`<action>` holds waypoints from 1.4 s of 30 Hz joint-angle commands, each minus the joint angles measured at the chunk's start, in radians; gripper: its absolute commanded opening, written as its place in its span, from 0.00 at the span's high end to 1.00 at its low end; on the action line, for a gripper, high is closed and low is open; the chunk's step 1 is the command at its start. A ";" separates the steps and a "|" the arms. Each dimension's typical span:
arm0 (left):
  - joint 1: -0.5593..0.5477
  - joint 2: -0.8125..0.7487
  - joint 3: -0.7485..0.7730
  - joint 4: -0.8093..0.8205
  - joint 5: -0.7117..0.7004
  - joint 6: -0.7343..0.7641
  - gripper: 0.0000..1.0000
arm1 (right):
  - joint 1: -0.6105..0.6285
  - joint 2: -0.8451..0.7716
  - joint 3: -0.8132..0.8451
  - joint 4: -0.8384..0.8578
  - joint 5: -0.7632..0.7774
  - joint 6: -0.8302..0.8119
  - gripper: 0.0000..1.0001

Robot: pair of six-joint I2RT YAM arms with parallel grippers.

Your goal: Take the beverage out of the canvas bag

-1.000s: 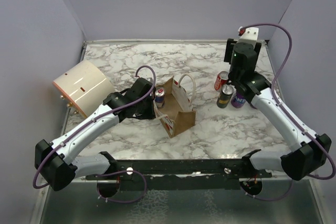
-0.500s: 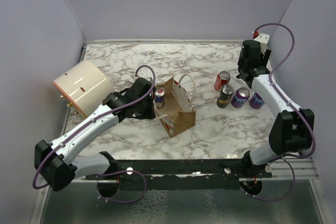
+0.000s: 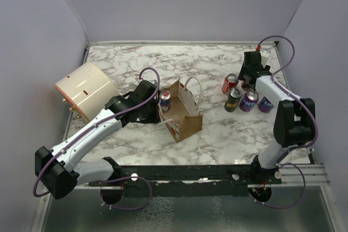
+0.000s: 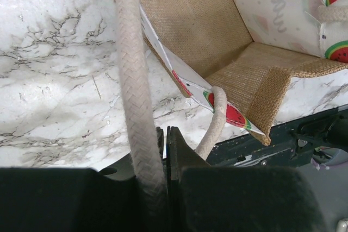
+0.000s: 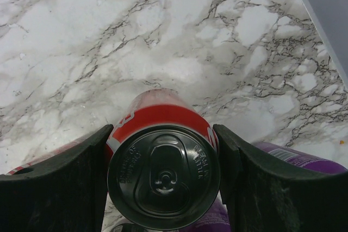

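Where the left arm reaches in from the near edge of the white marble bench, the left pincer sits at the left end of the small brown canvas bag. Its fingers are pressed together to a thin slit. A white braided rope handle loops around them, one strand on each side, and nothing shows in the slit itself. The bag stands open near the bench's middle, with watermelon prints on its pale outer face. Inside its left end stands the beverage, a red-and-blue can with a silver top, upright and just beside the left pincer.

Left of the arm a large cream cylinder lies on its side. Well to the bag's right stand a dark can and two purple cans, with a red can just behind them. The right pincer points down over another red can to the right of that one, its fingers spread and hugging the rim on both sides. They clamp it.
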 commanded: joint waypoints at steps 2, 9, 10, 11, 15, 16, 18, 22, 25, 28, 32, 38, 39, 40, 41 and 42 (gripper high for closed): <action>0.003 -0.028 0.013 -0.022 -0.002 -0.001 0.90 | -0.024 -0.021 -0.033 0.079 -0.068 0.048 0.98; 0.003 -0.040 0.004 -0.026 -0.001 -0.006 0.90 | -0.032 -0.005 -0.043 0.099 -0.111 0.051 0.98; 0.003 -0.041 0.005 -0.027 -0.001 -0.007 0.90 | -0.034 -0.002 -0.039 0.097 -0.117 0.051 0.98; 0.003 -0.043 0.004 -0.026 -0.002 -0.007 0.90 | -0.034 0.002 -0.035 0.093 -0.122 0.051 0.98; 0.003 -0.051 0.001 -0.029 -0.005 -0.012 0.90 | -0.035 0.005 -0.028 0.083 -0.138 0.056 0.98; 0.004 -0.051 0.000 -0.029 -0.005 -0.013 0.90 | -0.034 0.006 -0.030 0.082 -0.141 0.056 0.98; 0.003 -0.052 -0.001 -0.027 -0.004 -0.014 0.90 | -0.034 0.006 -0.030 0.078 -0.141 0.061 0.97; 0.003 -0.050 -0.001 -0.026 -0.003 -0.013 0.90 | -0.034 0.004 -0.035 0.079 -0.145 0.058 0.88; 0.003 -0.048 -0.001 -0.022 0.000 -0.012 0.90 | -0.034 0.006 -0.038 0.078 -0.142 0.049 0.80; 0.003 -0.047 -0.001 -0.024 0.002 -0.014 0.90 | -0.034 0.005 -0.044 0.077 -0.143 0.044 0.71; 0.004 -0.050 -0.005 -0.024 0.000 -0.013 0.90 | -0.034 0.003 -0.052 0.079 -0.145 0.036 0.57; 0.003 -0.053 -0.010 -0.022 0.003 -0.016 0.90 | -0.034 -0.011 -0.048 0.084 -0.151 0.013 0.37; 0.003 -0.052 -0.010 -0.022 0.003 -0.017 0.90 | -0.034 -0.015 -0.045 0.084 -0.156 0.009 0.34; 0.003 -0.054 -0.010 -0.022 0.003 -0.017 0.90 | -0.034 -0.018 -0.042 0.083 -0.162 0.006 0.31; 0.003 -0.054 -0.009 -0.023 0.003 -0.017 0.90 | -0.034 -0.022 -0.040 0.082 -0.168 0.003 0.29; 0.003 -0.054 -0.010 -0.022 0.001 -0.018 0.90 | -0.034 -0.029 -0.039 0.081 -0.169 -0.001 0.27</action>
